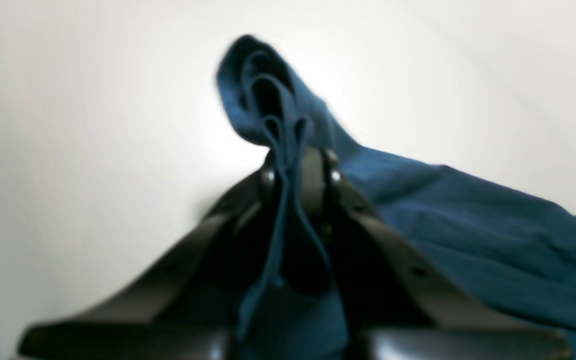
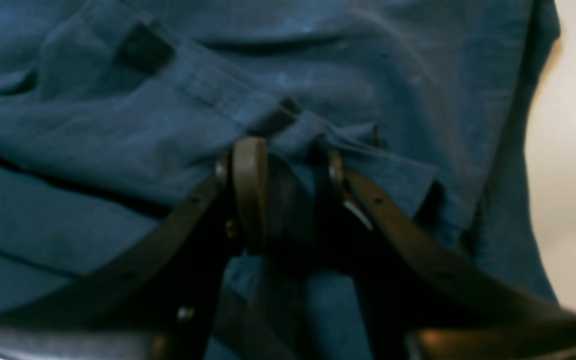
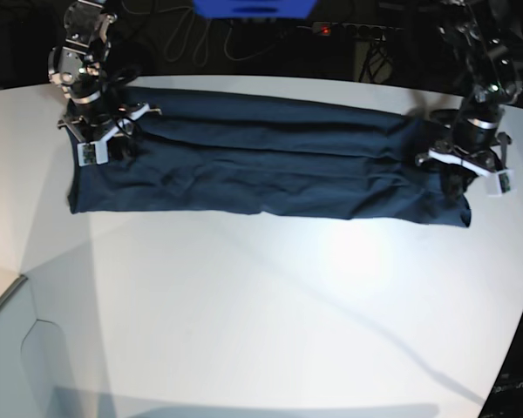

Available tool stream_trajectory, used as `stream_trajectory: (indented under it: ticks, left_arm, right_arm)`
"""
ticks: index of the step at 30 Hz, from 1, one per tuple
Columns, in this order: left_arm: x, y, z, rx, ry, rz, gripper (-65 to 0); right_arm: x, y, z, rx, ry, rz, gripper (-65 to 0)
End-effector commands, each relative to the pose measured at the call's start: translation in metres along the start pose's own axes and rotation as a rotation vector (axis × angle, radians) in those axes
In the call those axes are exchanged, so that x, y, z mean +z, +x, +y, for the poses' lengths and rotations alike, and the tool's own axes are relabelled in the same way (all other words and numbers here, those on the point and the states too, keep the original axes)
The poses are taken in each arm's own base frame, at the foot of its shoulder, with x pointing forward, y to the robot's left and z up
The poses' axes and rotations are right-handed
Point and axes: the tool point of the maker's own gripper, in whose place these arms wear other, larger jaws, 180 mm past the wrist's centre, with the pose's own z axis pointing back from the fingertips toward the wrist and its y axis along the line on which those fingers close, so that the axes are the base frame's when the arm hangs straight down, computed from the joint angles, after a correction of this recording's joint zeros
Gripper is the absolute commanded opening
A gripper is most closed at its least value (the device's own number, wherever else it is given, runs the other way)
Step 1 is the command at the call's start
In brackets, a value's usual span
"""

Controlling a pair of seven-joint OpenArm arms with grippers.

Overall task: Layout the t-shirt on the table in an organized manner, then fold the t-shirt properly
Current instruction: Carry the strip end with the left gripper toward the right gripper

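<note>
The t-shirt point(image 3: 261, 170) lies as a long narrow band across the far side of the table point(image 3: 270, 305), folded lengthwise, with an arm at each end. Holding both ends probably keeps the band taut and straight for the next crosswise fold; that is a judgement from the layout.

Left gripper point(image 1: 298, 167): pressed together on a bunched edge of the shirt. In the left wrist view a loop of hem rises between the fingertips and the cloth trails off to the right, lifted clear of the white surface there. In the base view this gripper sits at the band's right end.

Right gripper point(image 2: 288, 165): jaws part-way apart with a hemmed fold of cloth between them. The right wrist view shows fabric in the gap, but whether the pads actually bite it cannot be told; the contact is dark and blurred.

Hard to make out:
- both wrist views are soft-focus, and the gripper bodies block the lower part of each
- neck, label and sleeves cannot be identified in any view
- number of layers in the band is not countable
- in the base view both grippers are small, with the jaws unreadable
</note>
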Motion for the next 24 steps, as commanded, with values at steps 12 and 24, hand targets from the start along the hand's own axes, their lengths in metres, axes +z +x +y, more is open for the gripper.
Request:
stream_trajectory:
  ticks: [12, 24]
  left_arm:
    - [-0.003, -0.008, -0.118, -0.118, -0.163, -0.013, -65.0]
    - [0.009, -0.044, -0.2, -0.179, -0.38, 0.065, -65.0]
  right_arm:
    - [0.0, 0.011, -0.002, 0.002, -0.002, -0.034, -48.3]
    - [0.0, 0.01, -0.001, 0.002, -0.001, -0.03, -48.3]
